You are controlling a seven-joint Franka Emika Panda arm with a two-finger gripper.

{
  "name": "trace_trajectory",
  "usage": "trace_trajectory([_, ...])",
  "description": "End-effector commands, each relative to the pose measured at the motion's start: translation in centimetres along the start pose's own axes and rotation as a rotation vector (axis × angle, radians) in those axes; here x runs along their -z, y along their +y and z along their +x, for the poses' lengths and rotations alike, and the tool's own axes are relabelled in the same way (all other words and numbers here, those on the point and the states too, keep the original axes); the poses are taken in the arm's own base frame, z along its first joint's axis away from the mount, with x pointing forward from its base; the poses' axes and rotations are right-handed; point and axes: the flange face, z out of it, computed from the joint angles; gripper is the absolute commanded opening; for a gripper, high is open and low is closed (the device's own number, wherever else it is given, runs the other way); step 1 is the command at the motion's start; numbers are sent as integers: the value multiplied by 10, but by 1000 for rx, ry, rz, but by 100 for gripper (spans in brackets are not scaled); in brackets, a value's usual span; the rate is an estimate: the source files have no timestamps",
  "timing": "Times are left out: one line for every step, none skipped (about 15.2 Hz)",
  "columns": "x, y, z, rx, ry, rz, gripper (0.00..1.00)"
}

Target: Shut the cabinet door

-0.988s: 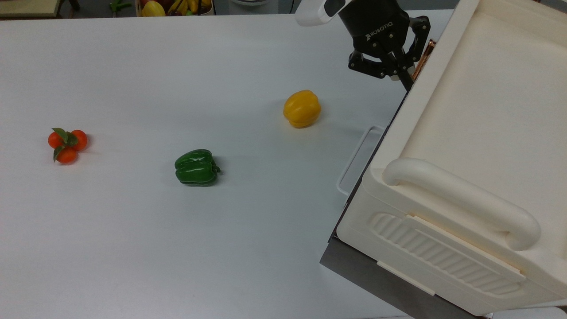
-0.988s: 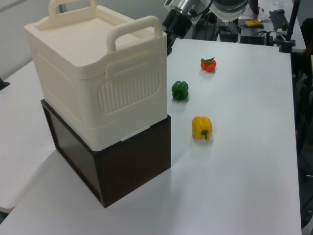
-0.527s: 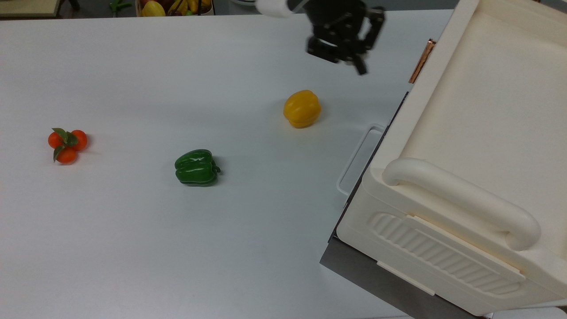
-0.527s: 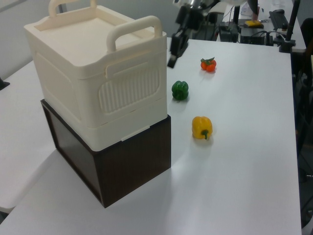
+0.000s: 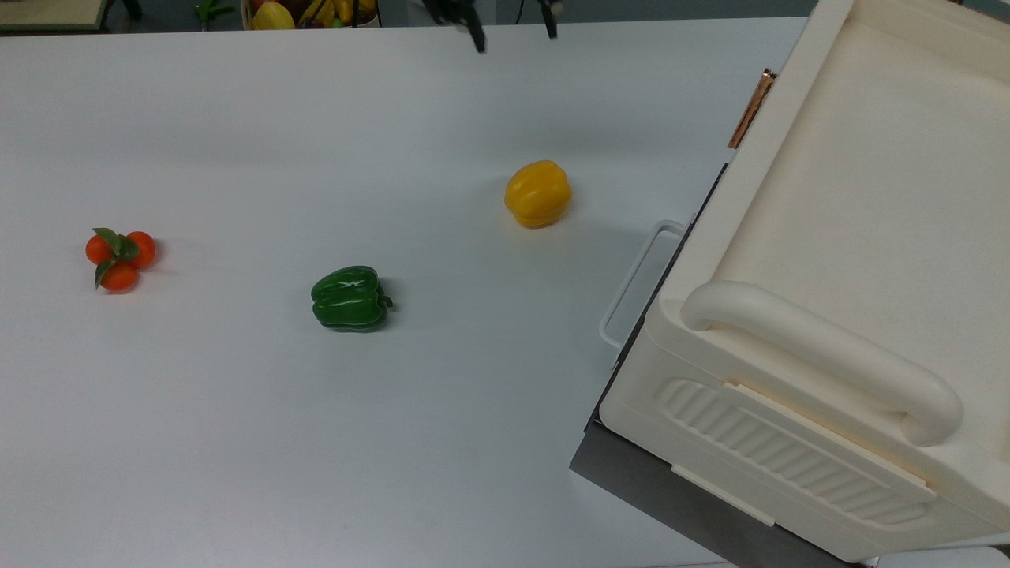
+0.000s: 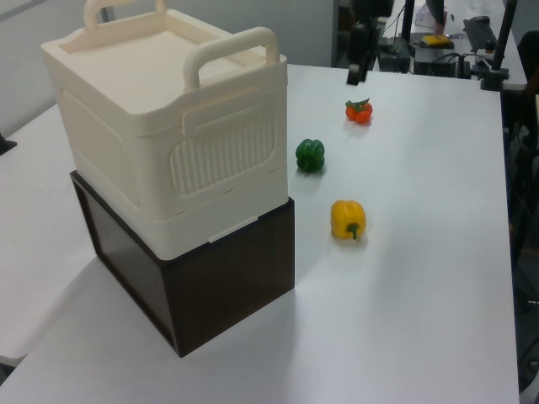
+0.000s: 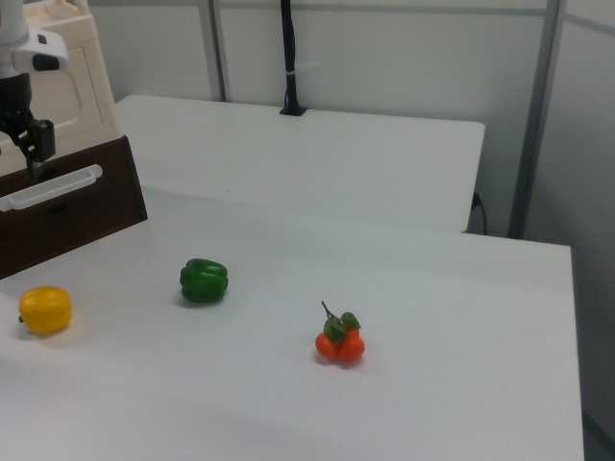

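Since a second ago the gripper (image 5: 511,33) has pulled away from the copper handle (image 5: 752,108) and gone to the far edge of the table (image 5: 237,434), at the top view's upper rim, where two dark fingertips (image 5: 478,41) stand spread apart with nothing between them. In the left view it hangs above the table near the orange fruit cluster (image 6: 360,110), well apart from the cabinet (image 6: 168,143).

That dark cabinet sits under a cream-white box at the top view's right. Its cabinet door (image 7: 82,91), seen in the right view at the right view's far left, looks flush with the cabinet front, its copper handle in the top view lying along the upper edge of the box.

A yellow pepper (image 5: 537,193) lies between the gripper and the cabinet's white drawer handle (image 5: 639,276), and a green pepper (image 5: 349,297) lies further to the top view's left.
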Motion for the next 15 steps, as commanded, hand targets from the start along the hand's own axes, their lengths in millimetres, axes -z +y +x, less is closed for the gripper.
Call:
trace_trajectory([18,15,-23,-36,-22,-61,100])
trace_trajectory([20,22,-22,-40,-14,-94,100])
trace_trajectory([22,30,-21,-49,-6,-108,100])
trace_trajectory([23,32,-21,-49,-4,-111,100])
trace_trajectory([24,36,-20,-45,0,-115,100])
trace_trajectory([24,41,-19,-47,1,-130,100])
trace_trajectory([22,41,-18,-28,2,-188,100])
trace_trajectory([24,41,-15,-17,14,-221,100])
trace_trajectory([26,44,-15,-19,19,-237,100])
trace_trajectory([28,49,-15,-24,20,-237,100])
trace_trajectory([26,49,-14,-18,17,-236,100])
trace_trajectory([26,49,-14,-20,18,-236,100])
trace_trajectory([26,49,-15,-17,19,-234,100])
trace_trajectory([27,48,-15,-15,20,-234,100])
trace_trajectory([27,49,-13,-18,25,-234,100])
